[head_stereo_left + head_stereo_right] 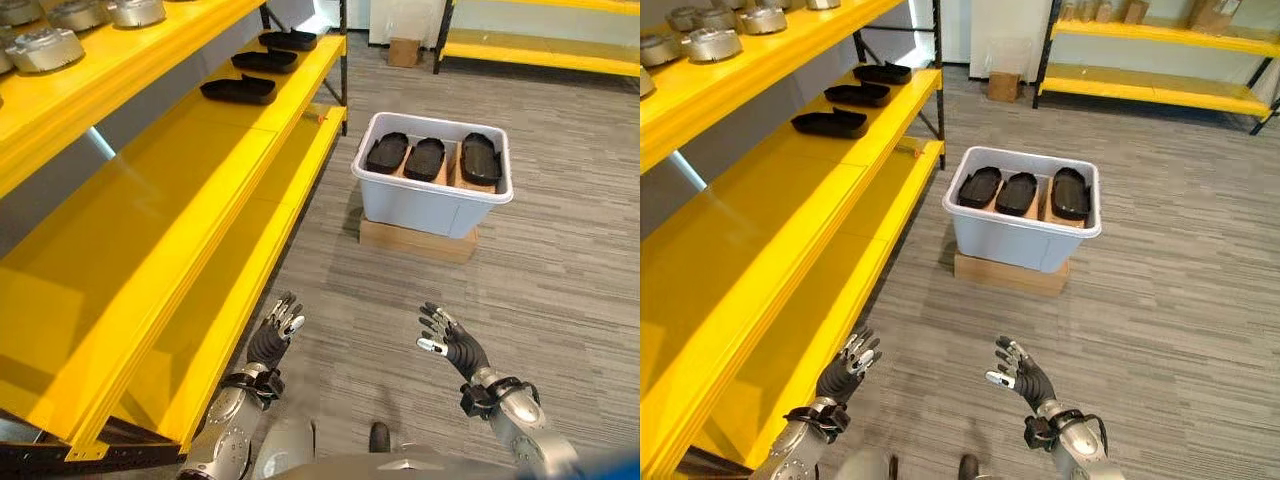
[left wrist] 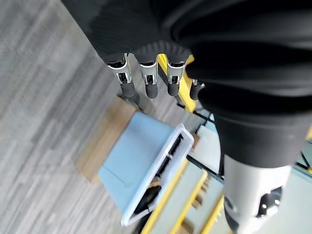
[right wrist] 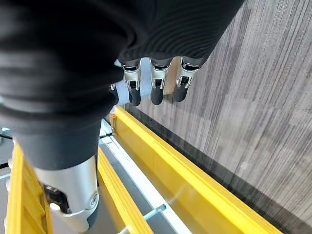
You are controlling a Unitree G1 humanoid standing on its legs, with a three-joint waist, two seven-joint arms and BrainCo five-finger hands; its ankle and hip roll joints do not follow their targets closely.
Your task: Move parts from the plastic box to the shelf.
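While three black parts [image 1: 430, 157] lie side by side in the plastic box [image 1: 430, 205] on its wooden block [image 1: 415, 241], more rest on the yellow shelf [image 1: 150, 200]. Near the floor, left hand [image 1: 278, 334] and right hand [image 1: 448, 338] hang empty, fingers relaxed. A second yellow rack [image 1: 1160, 60] appears in the right eye view.

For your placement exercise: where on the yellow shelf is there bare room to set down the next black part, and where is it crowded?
The middle shelf is bare nearer than the three black parts at its far end. The lower shelf is bare too. The top shelf is crowded with grey metal parts. The plastic box holds three parts.
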